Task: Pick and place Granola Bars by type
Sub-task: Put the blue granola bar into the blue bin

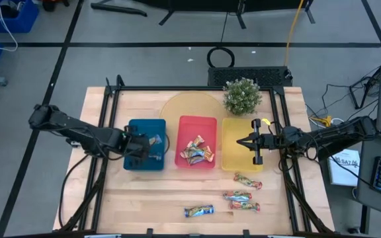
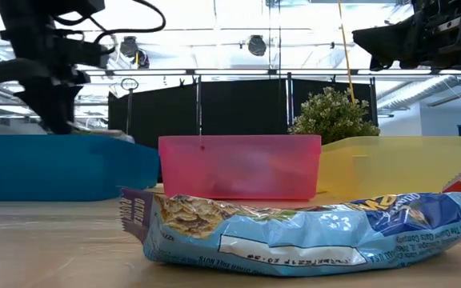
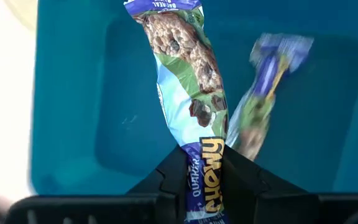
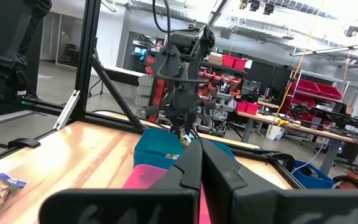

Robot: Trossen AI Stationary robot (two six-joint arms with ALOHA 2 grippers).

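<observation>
The left gripper (image 1: 152,147) hangs over the blue plastic tray (image 1: 137,163), which sits just left of the red plastic tray (image 1: 197,125). Its two dark fingers are pinched narrow on one end of a shiny blue-and-green wrapped granola bar (image 3: 188,93). The bar dangles from the fingers above the tray floor. A second shiny blue wrapped bar (image 3: 263,93) is already inside the blue tray, close to the held one.

So the step in hand looks like the drop: this bar is over the tray it belongs in and is about to be let go. The next move should be to open the fingers so the bar falls flat beside its twin, then lift the arm up and away without dragging the wrapper along.

The right gripper (image 1: 242,141) waits over the yellow plastic tray (image 1: 232,162), just right of the red tray. Its fingers are pressed together and hold nothing.

The red tray holds a small pile of multicoloured wrapped bars (image 1: 196,151). In front of the red tray, on the wooden table (image 1: 144,198), more bars still wait to be sorted: one blue-and-yellow wrapped bar (image 1: 199,211) and three red-and-green wrapped bars (image 1: 243,194) off to its right. The yellow tray looks empty, so those red-and-green ones likely go there. A small green potted plant (image 1: 242,96) stands behind the yellow tray.
</observation>
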